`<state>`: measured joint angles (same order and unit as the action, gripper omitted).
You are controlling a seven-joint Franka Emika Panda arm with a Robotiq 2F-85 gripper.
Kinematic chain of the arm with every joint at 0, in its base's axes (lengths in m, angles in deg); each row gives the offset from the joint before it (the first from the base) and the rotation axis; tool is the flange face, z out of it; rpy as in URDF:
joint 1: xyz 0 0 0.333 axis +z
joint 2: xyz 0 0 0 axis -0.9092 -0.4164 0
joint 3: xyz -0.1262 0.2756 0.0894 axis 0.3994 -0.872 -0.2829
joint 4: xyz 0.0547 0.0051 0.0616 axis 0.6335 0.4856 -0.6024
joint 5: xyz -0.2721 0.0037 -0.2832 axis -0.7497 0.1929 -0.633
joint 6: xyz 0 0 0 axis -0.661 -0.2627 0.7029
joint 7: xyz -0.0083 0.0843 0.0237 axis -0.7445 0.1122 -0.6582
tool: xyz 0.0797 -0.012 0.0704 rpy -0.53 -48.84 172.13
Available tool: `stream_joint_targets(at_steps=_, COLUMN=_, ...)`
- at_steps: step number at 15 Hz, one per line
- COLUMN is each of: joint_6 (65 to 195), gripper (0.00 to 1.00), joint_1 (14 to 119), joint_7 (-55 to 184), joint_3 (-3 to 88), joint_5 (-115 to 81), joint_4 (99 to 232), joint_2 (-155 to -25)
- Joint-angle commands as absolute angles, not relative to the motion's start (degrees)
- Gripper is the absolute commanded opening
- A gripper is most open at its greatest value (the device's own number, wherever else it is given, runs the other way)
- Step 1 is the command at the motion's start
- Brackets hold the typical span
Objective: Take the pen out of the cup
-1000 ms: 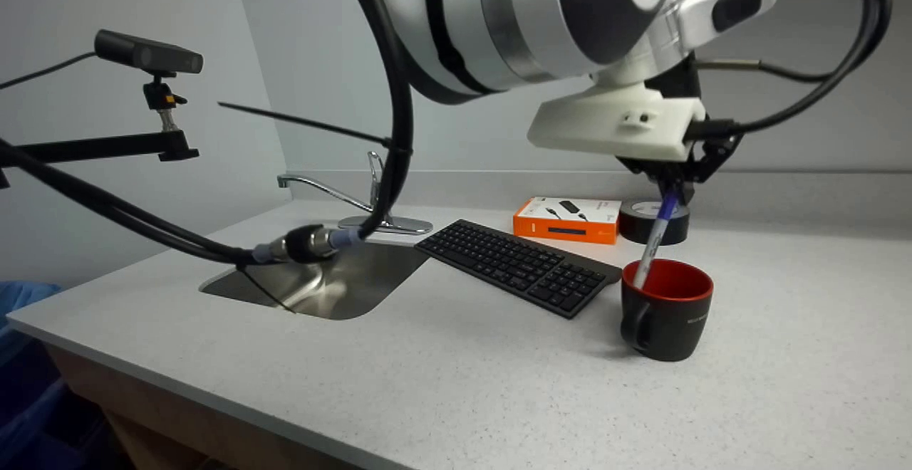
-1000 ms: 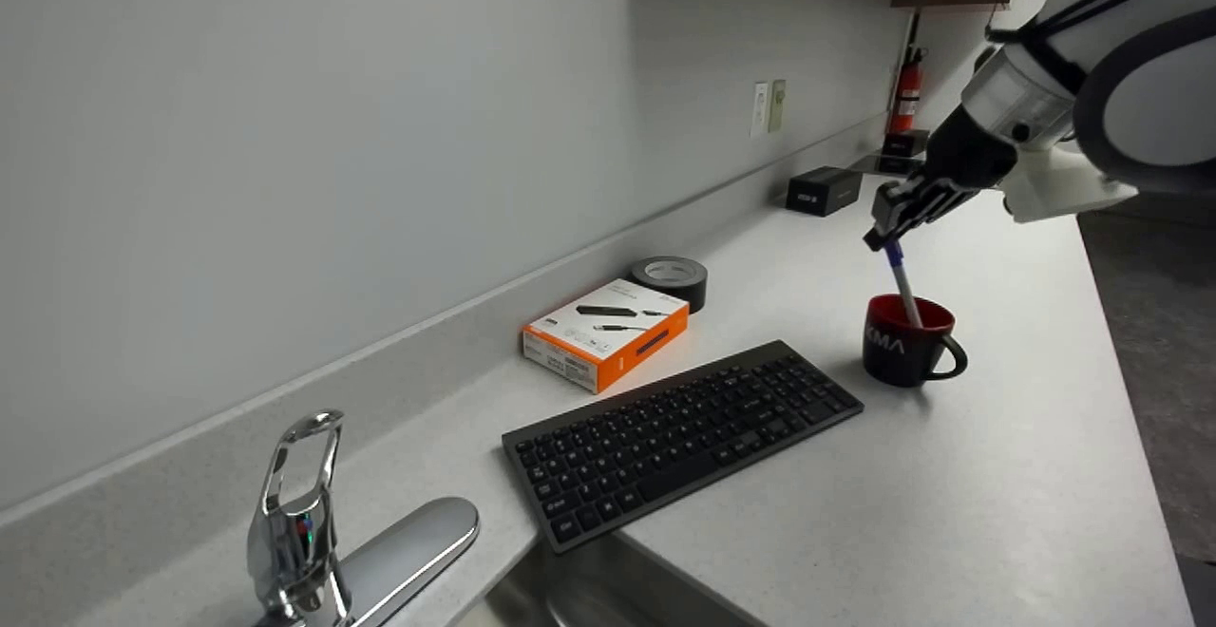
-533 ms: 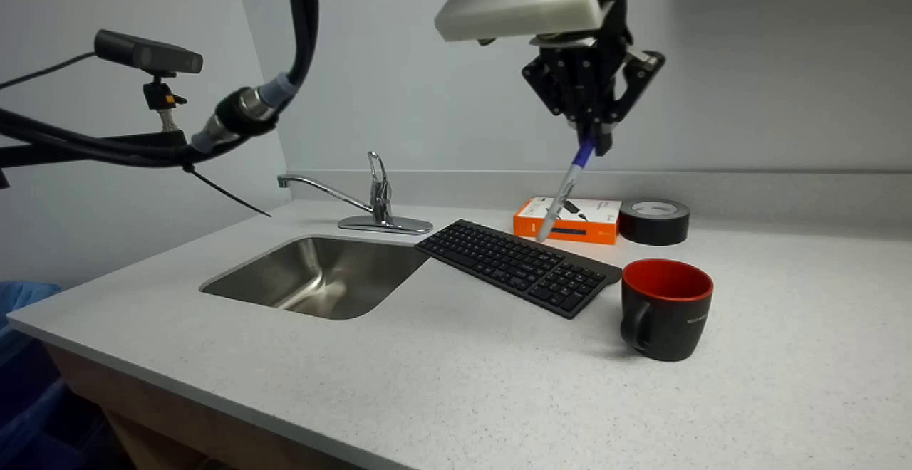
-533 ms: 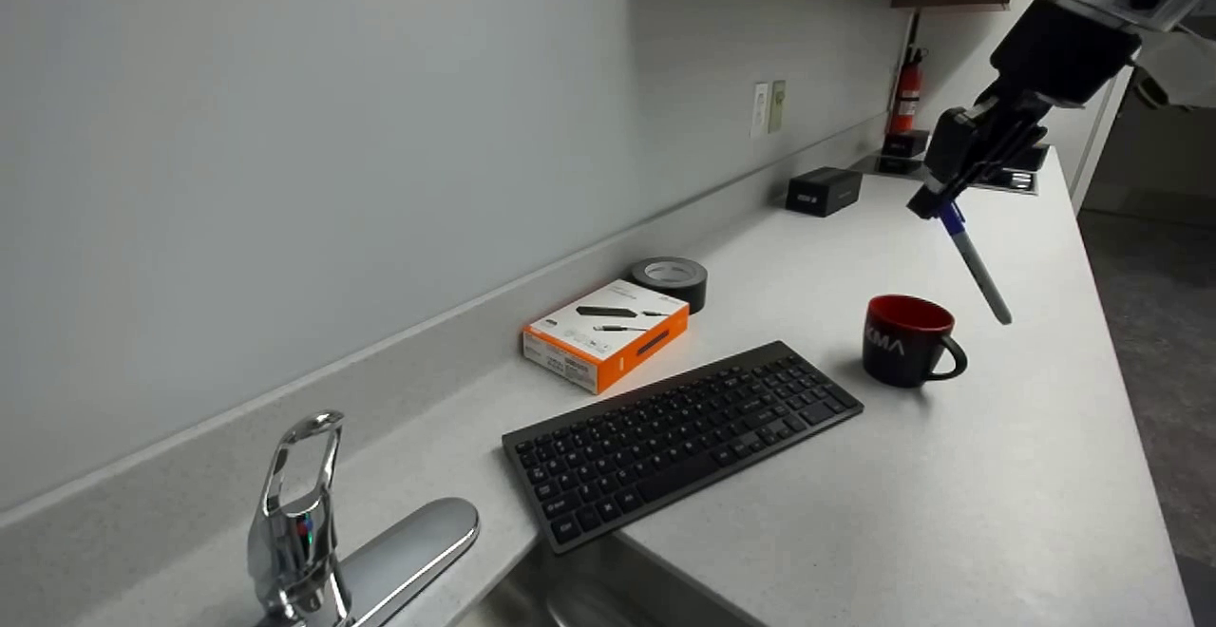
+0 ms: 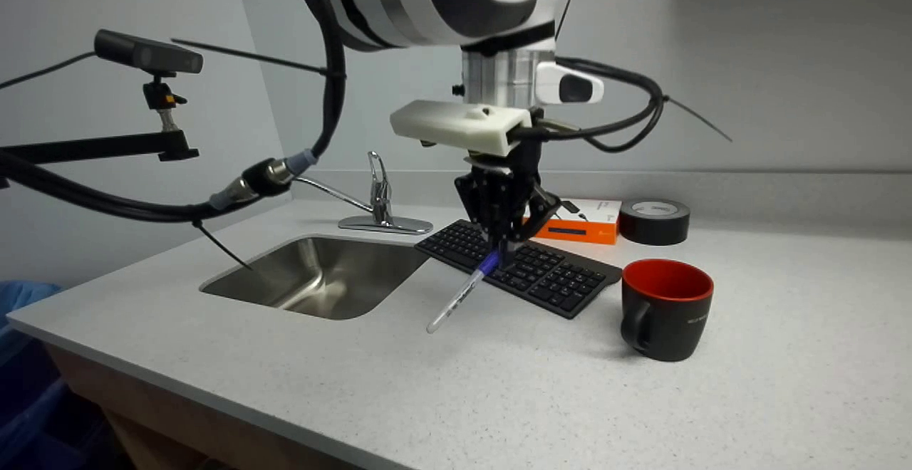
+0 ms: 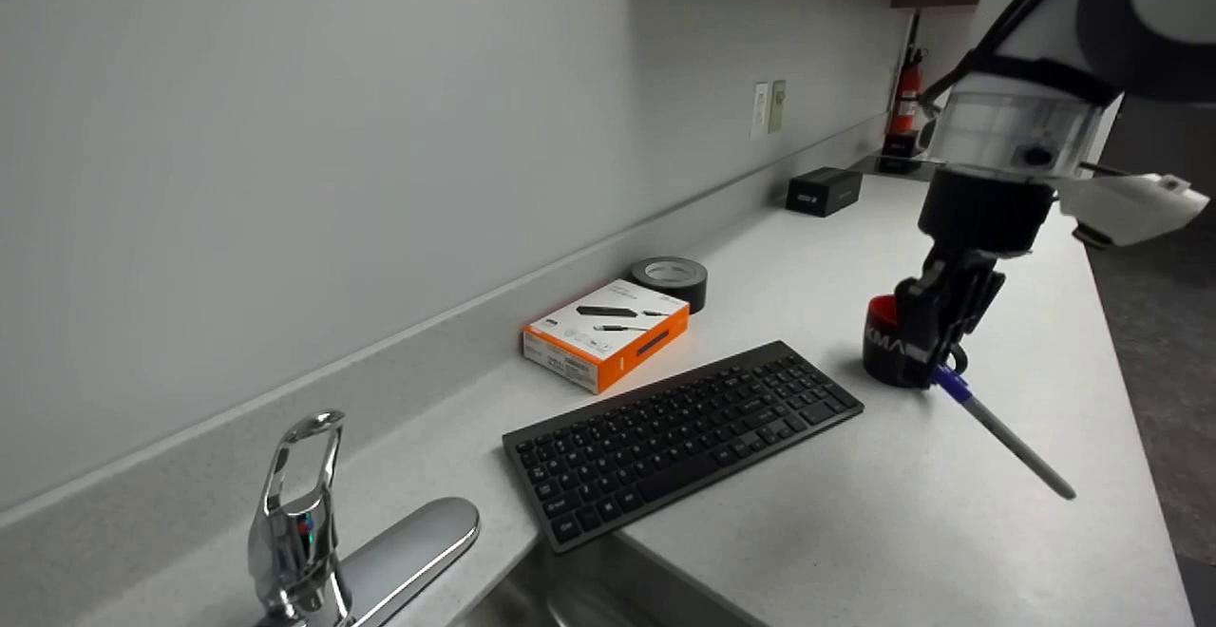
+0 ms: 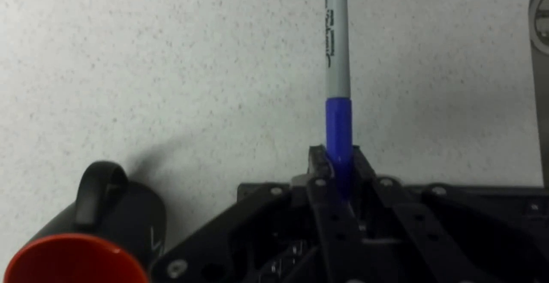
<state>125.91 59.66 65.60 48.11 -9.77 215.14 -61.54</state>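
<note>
The pen (image 5: 456, 301), with a blue cap end and pale barrel, is held outside the cup, tilted, its barrel end pointing down and away. My gripper (image 5: 501, 255) is shut on the blue cap end; the fingertips stand either side of it in the wrist view (image 7: 339, 158). The pen also shows in an exterior view (image 6: 1012, 442) and in the wrist view (image 7: 338, 68). The cup (image 5: 666, 324), dark outside and red inside, stands upright on the counter, apart from the pen. It is partly hidden behind the gripper in an exterior view (image 6: 882, 351) and shows lower left in the wrist view (image 7: 133, 218).
A black keyboard (image 5: 570, 285) lies behind and under the gripper. An orange and white box (image 6: 608, 328) and a black tape roll (image 6: 689, 290) lie near the wall. A sink (image 5: 324, 285) with a faucet (image 5: 381, 199) is at one side. Bare counter (image 5: 442, 384) lies below the pen.
The pen was in the cup one second ago. My gripper lifted it out, moved away from the cup toward the sink side, and has come down lower, the pen now more tilted. The cup stayed put.
</note>
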Motion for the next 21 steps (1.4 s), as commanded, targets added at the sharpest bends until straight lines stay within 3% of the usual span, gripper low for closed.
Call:
stream_joint_targets(at_steps=1, joint_6=118.9, gripper=0.04, joint_1=59.0, joint_7=66.0, joint_3=47.6, joint_5=-10.4, joint_4=209.0, joint_2=-71.6)
stream_joint_targets(at_steps=10, joint_6=121.5, gripper=0.04, joint_1=59.2, joint_7=64.4, joint_3=48.0, joint_5=-21.4, joint_4=203.4, joint_2=-84.1)
stream_joint_targets(at_steps=11, joint_6=122.1, gripper=0.25, joint_1=59.3, joint_7=64.2, joint_3=48.0, joint_5=-22.3, joint_4=203.4, joint_2=-84.0)
stream_joint_targets(at_steps=12, joint_6=122.2, gripper=0.4, joint_1=59.4, joint_7=64.4, joint_3=47.9, joint_5=-23.0, joint_4=203.4, joint_2=-83.8)
stream_joint_targets(at_steps=20, joint_6=122.1, gripper=0.98, joint_1=59.2, joint_7=65.4, joint_3=47.7, joint_5=-23.1, joint_4=203.6, joint_2=-82.7)
stream_joint_targets(at_steps=21, joint_6=122.1, gripper=1.0, joint_1=59.2, joint_7=65.5, joint_3=47.6, joint_5=-22.9, joint_4=203.6, joint_2=-82.6)
